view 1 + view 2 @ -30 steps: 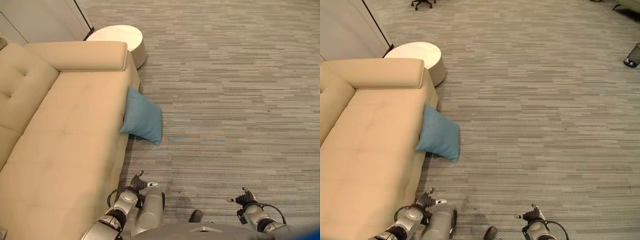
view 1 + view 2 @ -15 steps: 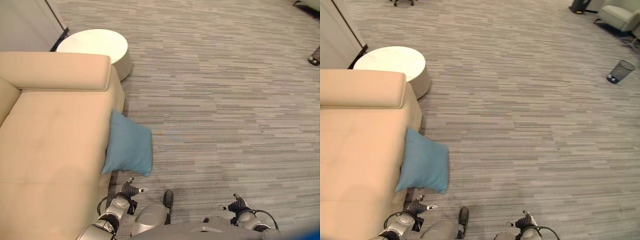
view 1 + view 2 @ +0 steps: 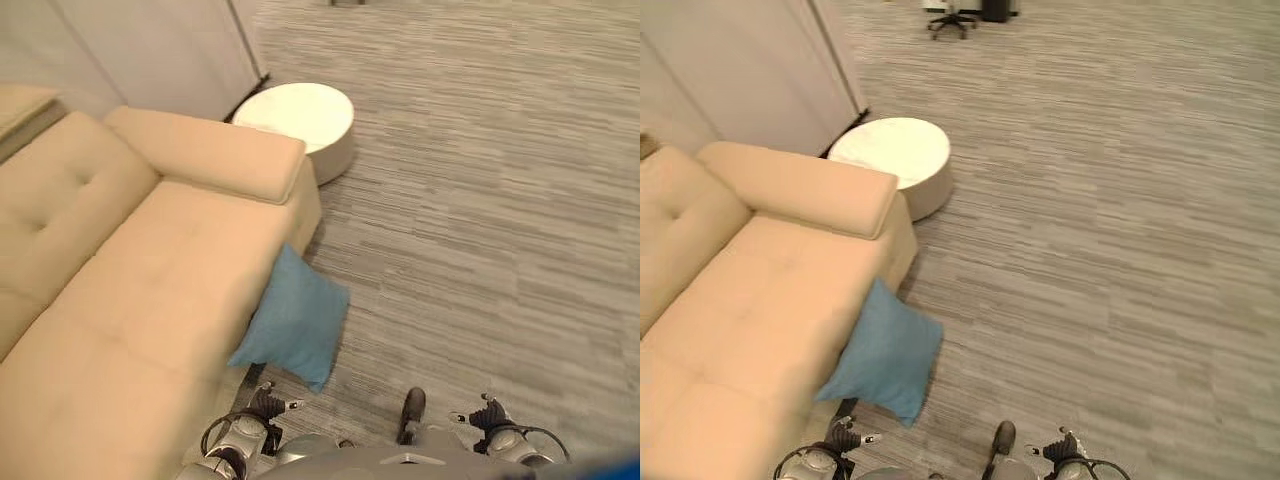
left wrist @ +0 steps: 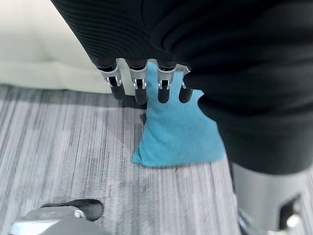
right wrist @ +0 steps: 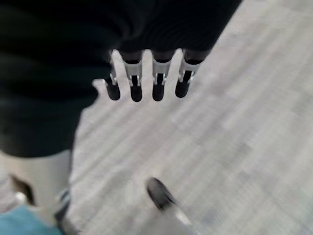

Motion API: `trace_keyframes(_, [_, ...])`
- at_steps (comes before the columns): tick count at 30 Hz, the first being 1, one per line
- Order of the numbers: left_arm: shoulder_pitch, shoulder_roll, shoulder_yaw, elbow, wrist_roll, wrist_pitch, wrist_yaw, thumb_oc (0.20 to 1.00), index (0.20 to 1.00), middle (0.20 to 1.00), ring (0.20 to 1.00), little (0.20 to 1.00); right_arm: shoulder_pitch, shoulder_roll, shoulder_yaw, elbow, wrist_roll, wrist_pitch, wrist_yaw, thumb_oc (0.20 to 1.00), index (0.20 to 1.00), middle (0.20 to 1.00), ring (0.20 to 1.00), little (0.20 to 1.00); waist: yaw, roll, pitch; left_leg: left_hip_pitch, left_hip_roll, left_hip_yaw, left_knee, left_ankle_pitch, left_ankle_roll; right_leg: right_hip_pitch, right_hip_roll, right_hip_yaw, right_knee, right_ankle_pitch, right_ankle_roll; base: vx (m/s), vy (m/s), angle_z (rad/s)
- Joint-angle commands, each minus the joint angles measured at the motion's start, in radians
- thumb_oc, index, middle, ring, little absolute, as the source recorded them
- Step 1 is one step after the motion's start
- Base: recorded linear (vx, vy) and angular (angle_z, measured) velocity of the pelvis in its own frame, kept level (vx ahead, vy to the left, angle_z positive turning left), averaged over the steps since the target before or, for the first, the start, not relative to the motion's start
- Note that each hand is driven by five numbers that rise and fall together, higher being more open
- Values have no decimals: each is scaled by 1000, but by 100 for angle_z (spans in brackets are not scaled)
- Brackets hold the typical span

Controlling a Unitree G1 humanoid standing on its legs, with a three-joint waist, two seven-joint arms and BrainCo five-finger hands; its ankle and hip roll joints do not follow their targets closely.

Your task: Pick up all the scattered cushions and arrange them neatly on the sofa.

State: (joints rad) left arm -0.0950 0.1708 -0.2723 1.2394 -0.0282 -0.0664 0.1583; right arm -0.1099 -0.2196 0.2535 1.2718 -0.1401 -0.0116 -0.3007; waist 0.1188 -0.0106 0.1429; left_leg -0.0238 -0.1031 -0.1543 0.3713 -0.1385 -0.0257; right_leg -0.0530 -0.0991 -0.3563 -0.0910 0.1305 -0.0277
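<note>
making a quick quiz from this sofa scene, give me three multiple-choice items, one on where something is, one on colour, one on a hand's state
1. Where is the cushion?
A. on the sofa seat
B. on the floor, leaning against the sofa front
C. on the round table

2. What colour is the cushion?
A. blue
B. red
C. beige

3. What is the left hand doing?
A. clutching the cushion
B. open, holding nothing
C. pressing the sofa

Answers: 1 B, it stands on the carpet against the sofa. 2 A, it is plainly blue. 3 B, its fingers are straight and empty, short of the cushion.
</note>
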Motion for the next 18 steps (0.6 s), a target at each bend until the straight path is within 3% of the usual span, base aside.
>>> trace_keyframes(1, [-24,-23,-31,-25,-13,-9,2,1000,1000,1000,1000,1000,-3,-37,17,2,22,-15,-14,1000,1000,1000,1000,1000,-11,-19,57,-117,135,153,36,5,-18,26,-40,-12,90,-129,117,42,-133,53])
trace_keyframes(2, [-24,-25,-34,-27,-11,-7,-1,1000,1000,1000,1000,1000,1,-39,15,5,24,-15,-13,1000,1000,1000,1000,1000,-10,-22,58,-126,153,197,20,-1,-12,40,-39,-35,78,-135,119,30,-85,67])
trace_keyframes(3, [-25,-24,-33,-27,-11,-7,-1,1000,1000,1000,1000,1000,0,-39,15,5,24,-15,-13,1000,1000,1000,1000,1000,-13,-26,54,-130,148,196,14,7,-10,35,-44,-38,79,-134,119,81,-108,110])
trace_keyframes(4, [-23,-27,-37,-26,2,-5,0,1000,1000,1000,1000,1000,10,-40,12,6,26,-16,-16,1000,1000,1000,1000,1000,-9,-29,52,-138,147,254,-29,-11,2,61,-39,-72,59,-140,122,94,-96,100])
trace_keyframes(6, [-25,-27,-39,-25,9,-7,4,1000,1000,1000,1000,1000,14,-41,8,2,27,-17,-22,1000,1000,1000,1000,1000,-14,-31,49,-171,145,313,-52,14,4,74,-40,-113,47,-147,124,140,-97,70])
trace_keyframes(7, [-24,-27,-36,-28,7,-7,4,1000,1000,1000,1000,1000,17,-39,9,5,26,-13,-25,1000,1000,1000,1000,1000,-8,-25,46,-174,155,332,-55,-3,-1,92,-24,-112,44,-164,128,171,-46,94])
trace_keyframes(13, [-2,-18,-3,-10,-7,-6,5,1000,1000,1000,1000,1000,17,-22,23,1,-2,-14,-23,1000,1000,1000,1000,1000,19,-32,33,-123,105,272,-154,33,7,107,-27,-140,70,-167,127,100,45,29])
trace_keyframes(18, [22,4,40,-9,-21,-8,8,1000,1000,1000,1000,1000,5,-18,44,-19,-55,-9,-4,1000,1000,1000,1000,1000,62,-10,26,-50,77,232,-227,26,51,42,-104,-158,341,-188,164,94,140,24])
